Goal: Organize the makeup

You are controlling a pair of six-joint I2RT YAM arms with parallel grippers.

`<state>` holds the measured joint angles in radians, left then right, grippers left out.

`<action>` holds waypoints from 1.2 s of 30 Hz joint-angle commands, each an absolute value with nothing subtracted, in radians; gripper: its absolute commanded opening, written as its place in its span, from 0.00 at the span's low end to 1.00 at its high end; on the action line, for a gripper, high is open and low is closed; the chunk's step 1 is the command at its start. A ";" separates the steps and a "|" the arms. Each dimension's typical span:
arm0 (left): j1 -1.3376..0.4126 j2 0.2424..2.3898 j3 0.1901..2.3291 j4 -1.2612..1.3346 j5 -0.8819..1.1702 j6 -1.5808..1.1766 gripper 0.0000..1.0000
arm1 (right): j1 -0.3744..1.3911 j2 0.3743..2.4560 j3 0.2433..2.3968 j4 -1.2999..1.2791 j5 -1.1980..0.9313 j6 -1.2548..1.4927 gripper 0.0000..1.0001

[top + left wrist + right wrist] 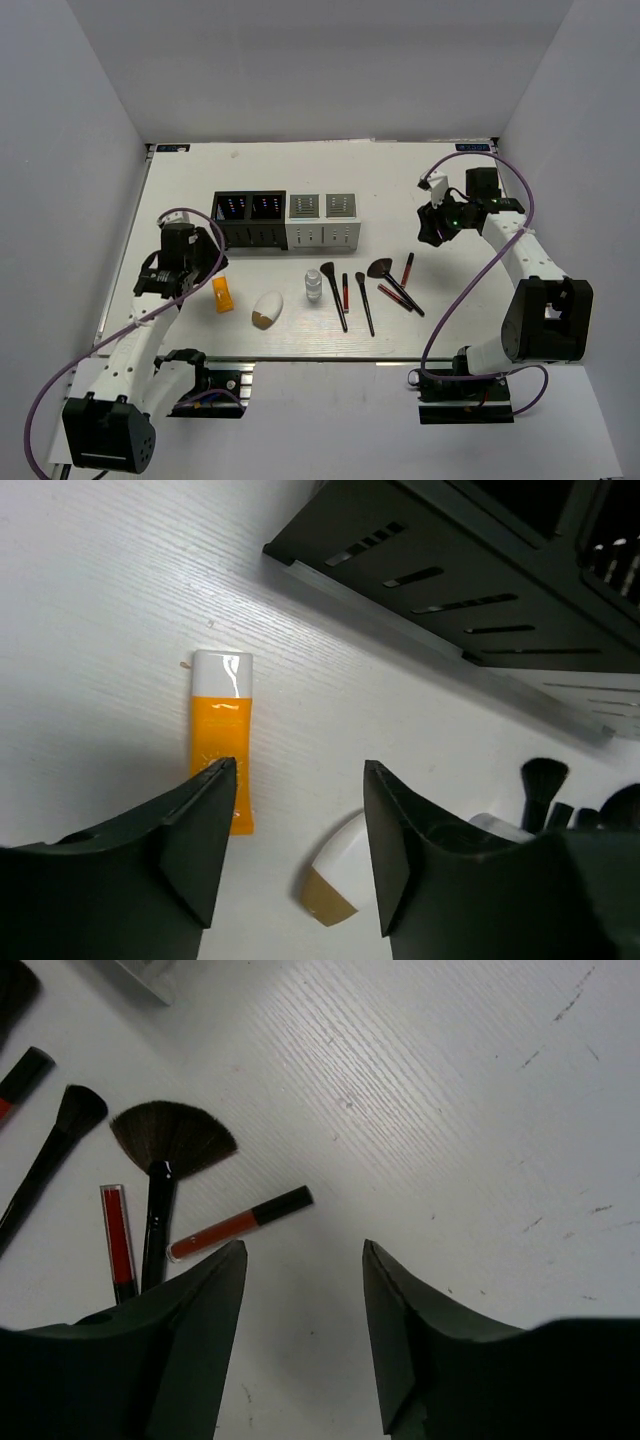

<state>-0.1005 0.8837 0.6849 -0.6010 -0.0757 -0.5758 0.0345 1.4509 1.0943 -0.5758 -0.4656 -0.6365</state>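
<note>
left tool [300, 768] jaws apart, empty, over orange tube [221, 730] lying flat on surface [90, 630] before black organizer box [480, 590] | right tool [303, 1248] apart, empty, near lip gloss [240, 1222] | risk: tube sits off-centre in the gap, so closing could shove it aside | left wrist view shows that offset; top view cannot resolve it

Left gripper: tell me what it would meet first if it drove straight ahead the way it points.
The left gripper would probably land on bare table between the orange tube and the white oval case, though depth is hard to judge.
</note>
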 commanded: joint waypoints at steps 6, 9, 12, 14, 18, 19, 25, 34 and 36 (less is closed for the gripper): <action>-0.106 0.979 0.687 -0.626 -0.153 -0.603 0.90 | 0.035 1.431 1.052 -0.522 -0.537 -0.601 0.73; -0.106 1.055 0.677 -0.597 -0.144 -0.601 0.90 | 0.037 1.437 1.045 -0.515 -0.535 -0.601 0.74; -0.106 1.123 0.660 -0.554 -0.132 -0.600 0.90 | 0.034 1.443 1.043 -0.512 -0.535 -0.607 0.74; -0.106 1.170 0.657 -0.525 -0.133 -0.603 0.88 | 0.032 1.445 1.042 -0.511 -0.529 -0.611 0.74; -0.106 1.248 0.655 -0.503 -0.172 -0.603 0.84 | 0.032 1.447 1.042 -0.502 -0.523 -0.611 0.75; -0.106 1.264 0.658 -0.502 -0.181 -0.603 0.83 | 0.031 1.448 1.039 -0.500 -0.525 -0.607 0.75; -0.106 1.353 0.683 -0.497 -0.216 -0.577 0.78 | 0.031 1.454 1.039 -0.495 -0.515 -0.604 0.75; -0.106 1.394 0.660 -0.505 -0.213 -0.577 0.58 | 0.031 1.463 1.045 -0.492 -0.502 -0.609 0.75; -0.106 1.390 0.666 -0.523 -0.216 -0.581 0.47 | 0.031 1.466 1.051 -0.495 -0.503 -0.614 0.75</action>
